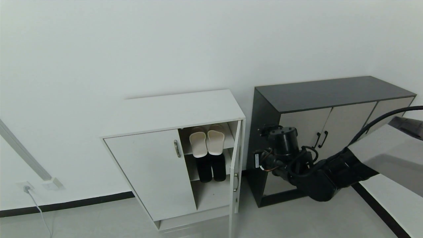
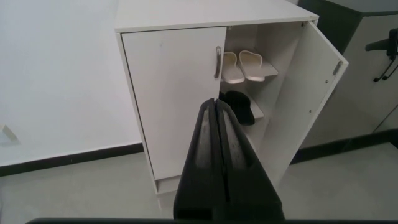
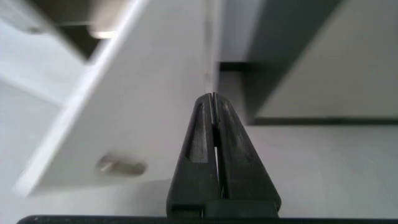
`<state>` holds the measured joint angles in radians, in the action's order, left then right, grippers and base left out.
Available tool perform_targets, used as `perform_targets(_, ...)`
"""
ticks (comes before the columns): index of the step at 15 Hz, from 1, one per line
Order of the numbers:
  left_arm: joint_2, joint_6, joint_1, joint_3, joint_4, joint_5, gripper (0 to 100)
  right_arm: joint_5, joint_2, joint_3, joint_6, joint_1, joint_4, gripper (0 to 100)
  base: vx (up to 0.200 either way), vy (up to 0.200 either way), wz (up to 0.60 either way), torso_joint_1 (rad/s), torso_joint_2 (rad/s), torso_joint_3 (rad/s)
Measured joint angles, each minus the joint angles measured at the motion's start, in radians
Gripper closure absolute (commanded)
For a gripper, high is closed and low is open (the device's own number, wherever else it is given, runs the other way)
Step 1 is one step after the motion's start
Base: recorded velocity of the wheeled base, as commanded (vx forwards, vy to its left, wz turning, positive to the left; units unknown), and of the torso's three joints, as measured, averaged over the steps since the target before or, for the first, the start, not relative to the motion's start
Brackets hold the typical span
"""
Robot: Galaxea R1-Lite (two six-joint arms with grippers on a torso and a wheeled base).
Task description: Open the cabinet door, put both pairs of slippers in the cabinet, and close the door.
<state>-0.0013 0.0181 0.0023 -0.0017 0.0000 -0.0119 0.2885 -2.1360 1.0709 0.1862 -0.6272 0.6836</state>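
White cabinet (image 1: 152, 172); white slippers (image 1: 215, 142); black slippers (image 1: 205, 169); dark grey sideboard (image 1: 330, 92).

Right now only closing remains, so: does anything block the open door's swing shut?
Nothing visible does: the white slippers and black slippers lie inside the cabinet, and the right gripper is on the outer side of the open door.

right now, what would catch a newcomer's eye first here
The white cabinet stands with one door open, white slippers on its upper shelf and black slippers on the shelf below. The right gripper, shut, sits close to that door's outer face, beside the dark cabinet.
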Motion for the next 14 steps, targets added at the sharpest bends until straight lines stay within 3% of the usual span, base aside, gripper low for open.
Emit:
perform_targets(7,0.0,0.001,0.0,0.0,0.0,-0.004,100,-0.044,0.136,-0.127,-0.025,-0.071,0.051,100,0.0,0.0,0.0,0.0,0.0,0.0)
perform_targets(13,0.0,0.0,0.001,0.0,0.001,-0.004,100,-0.086,0.162,-0.137,-0.025,-0.079,0.051,100,0.0,0.0,0.6,0.001,0.0,0.002)
perform_targets(14,0.0,0.0,-0.001,0.0,0.0,-0.003,100,-0.085,0.163,-0.14,-0.025,-0.08,0.053,100,0.0,0.0,0.0,0.0,0.0,0.0)
